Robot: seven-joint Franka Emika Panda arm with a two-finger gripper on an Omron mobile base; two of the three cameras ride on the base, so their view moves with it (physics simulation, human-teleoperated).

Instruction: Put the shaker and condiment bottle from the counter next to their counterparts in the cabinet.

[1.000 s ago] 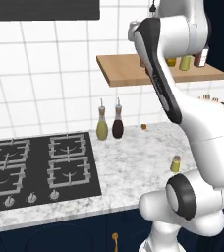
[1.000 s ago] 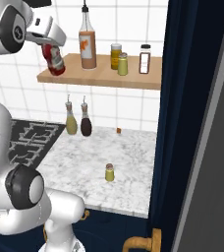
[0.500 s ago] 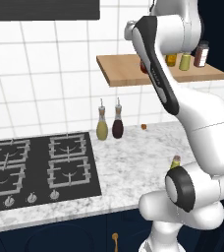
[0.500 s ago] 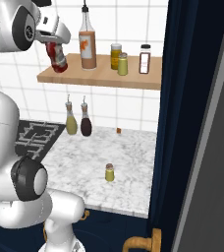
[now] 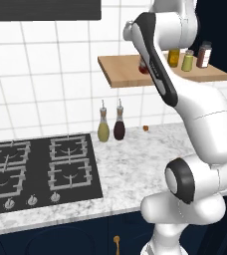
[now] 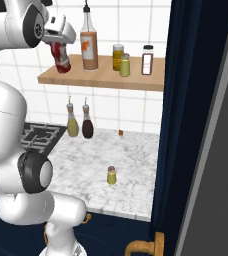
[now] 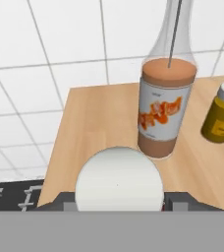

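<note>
A white robot arm reaches up to a wooden wall shelf, the cabinet (image 6: 136, 80), above a marble table (image 6: 86, 160). Its gripper (image 6: 60, 46) is closed around the condiment bottle (image 6: 62, 59), a short red bottle with a pale cap, which hangs tilted over the shelf's left end. Looking down along the hand, the bottle's pale cap (image 7: 119, 179) sits in the foreground with bare shelf board (image 7: 99, 118) beyond it.

Just to the right on the shelf stands its counterpart, the tall clear bottle (image 6: 89, 42) with an orange label and dark pourer. Further right are a yellow jar (image 6: 118, 56) with a white lid, a small yellow-green shelf shaker (image 6: 125, 65) and a dark jar (image 6: 147, 61).

The shaker (image 6: 111, 175), tiny and yellow-green with a grey-brown cap, stands alone on the table near its front edge, well apart from two slim-necked bottles (image 6: 79, 122) by the tiled wall.

The step in hand appears to be setting the red bottle down beside the tall one. Doing it well likely means bringing the bottle upright first, lowering it until its base rests flat on the board, well in from the left edge, and keeping clear of the tall bottle, which could tip if nudged. Only then should the gripper let go.
</note>
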